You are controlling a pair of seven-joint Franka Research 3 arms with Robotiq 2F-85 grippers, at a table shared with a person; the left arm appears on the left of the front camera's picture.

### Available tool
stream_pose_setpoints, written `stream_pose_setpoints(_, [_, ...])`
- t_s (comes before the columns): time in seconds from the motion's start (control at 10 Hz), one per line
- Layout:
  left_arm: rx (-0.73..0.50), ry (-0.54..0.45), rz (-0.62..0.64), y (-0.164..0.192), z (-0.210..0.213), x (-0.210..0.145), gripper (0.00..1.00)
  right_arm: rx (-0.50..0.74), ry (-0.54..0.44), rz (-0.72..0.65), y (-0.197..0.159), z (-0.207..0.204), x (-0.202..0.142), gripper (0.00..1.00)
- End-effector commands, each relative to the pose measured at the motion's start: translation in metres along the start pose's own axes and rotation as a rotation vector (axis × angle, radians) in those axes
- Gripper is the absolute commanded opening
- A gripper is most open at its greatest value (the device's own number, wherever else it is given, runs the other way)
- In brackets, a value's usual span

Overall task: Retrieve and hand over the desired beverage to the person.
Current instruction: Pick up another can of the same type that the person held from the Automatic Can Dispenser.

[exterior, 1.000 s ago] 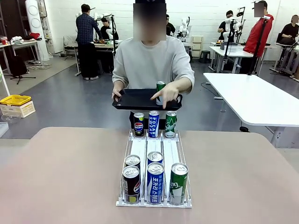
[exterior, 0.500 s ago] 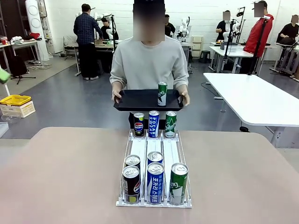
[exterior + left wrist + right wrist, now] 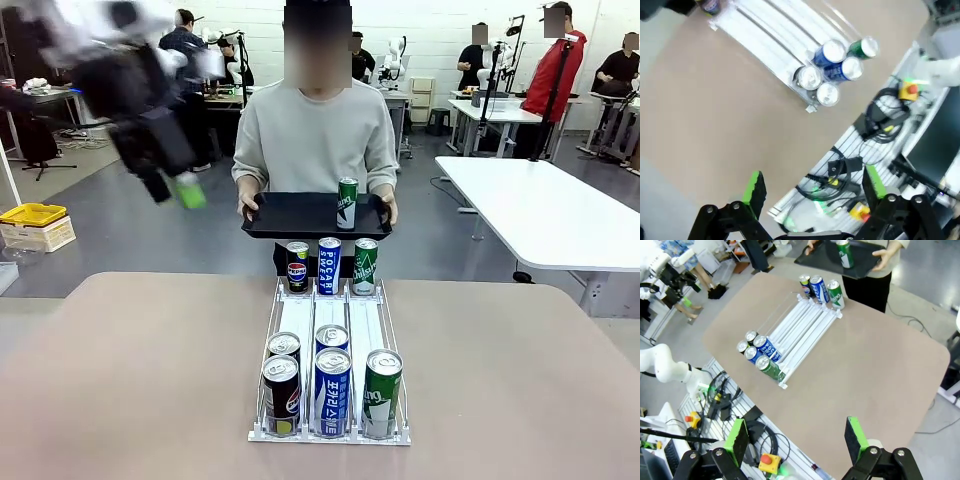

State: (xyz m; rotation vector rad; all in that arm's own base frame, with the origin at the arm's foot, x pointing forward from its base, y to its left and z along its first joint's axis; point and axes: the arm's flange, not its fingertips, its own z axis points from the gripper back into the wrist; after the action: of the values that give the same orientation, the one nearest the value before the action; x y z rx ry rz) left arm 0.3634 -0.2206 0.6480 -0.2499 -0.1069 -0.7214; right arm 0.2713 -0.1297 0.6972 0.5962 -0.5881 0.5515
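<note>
The person point(image 3: 318, 135) in a light grey sweatshirt stands at the far side holding a black tray point(image 3: 290, 215) with both hands. One green can point(image 3: 347, 203) stands upright on it. On the table a white rack point(image 3: 330, 325) holds black, blue and green cans: three at its far end point(image 3: 329, 265) and several at its near end point(image 3: 332, 390). Nothing marks which can is the desired beverage. My left gripper point(image 3: 172, 188) is blurred high at the upper left, open and empty point(image 3: 815, 200). My right gripper point(image 3: 796, 440) hangs open and empty high over the table.
The rack's near cans point(image 3: 830, 70) and the rack point(image 3: 800, 325) show from above in both wrist views. Cables and a red stop button point(image 3: 765, 460) lie off the table's near edge. A white table point(image 3: 545, 210) stands at the right. Other people work in the background.
My left arm has swung fast into the front view from the upper left, blurred. The person let go of the green can on the tray and now holds the tray with both hands.
</note>
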Motion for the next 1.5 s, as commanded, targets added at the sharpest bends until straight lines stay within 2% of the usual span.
stream_pose_setpoints(0.0, [0.163,0.119,0.266,-0.018,-0.025,0.041,1.0,0.023,-0.013,0.011,-0.002,-0.001,0.001,1.0])
stream_pose_setpoints(0.1, [0.233,0.14,0.36,-0.037,-0.048,0.053,1.0,0.023,-0.013,0.011,-0.002,-0.001,0.001,1.0])
stream_pose_setpoints(0.3, [0.295,0.07,0.512,-0.06,-0.084,0.07,1.0,0.023,-0.013,0.011,-0.002,-0.001,0.001,1.0])
stream_pose_setpoints(0.5, [0.219,0.042,0.518,-0.076,-0.096,0.083,1.0,0.023,-0.013,0.011,-0.002,-0.001,0.001,1.0])
stream_pose_setpoints(0.7, [0.163,-0.018,0.547,-0.075,-0.096,0.089,1.0,0.023,-0.013,0.011,-0.002,-0.001,0.001,1.0])
stream_pose_setpoints(0.8, [0.23,0.054,0.524,-0.076,-0.104,0.079,1.0,0.023,-0.013,0.011,-0.002,-0.001,0.001,1.0])
stream_pose_setpoints(1.4, [0.23,0.054,0.524,-0.076,-0.104,0.079,1.0,0.023,-0.013,0.011,-0.002,-0.001,0.001,1.0])
